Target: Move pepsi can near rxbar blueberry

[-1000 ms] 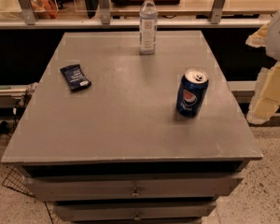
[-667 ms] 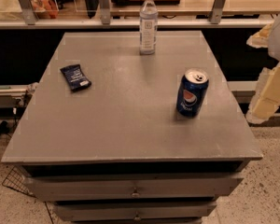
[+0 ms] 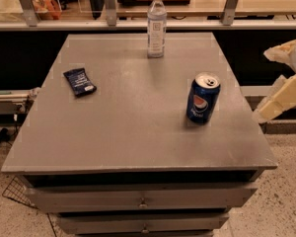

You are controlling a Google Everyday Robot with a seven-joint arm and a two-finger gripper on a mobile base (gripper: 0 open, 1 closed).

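Note:
The pepsi can (image 3: pixel 203 98), blue with a silver top and a round logo, stands upright on the right side of the grey table (image 3: pixel 133 132). The rxbar blueberry (image 3: pixel 79 81), a flat dark navy wrapper with white print at one end, lies on the left side, well apart from the can. My gripper (image 3: pixel 278 80), cream-coloured, hangs off the table's right edge, to the right of the can and not touching it. It holds nothing that I can see.
A clear plastic water bottle (image 3: pixel 157 24) stands upright at the table's far middle. A counter with metal posts (image 3: pixel 108 4) runs behind the table. Drawers (image 3: pixel 143 199) sit under the tabletop. Speckled floor lies to the right.

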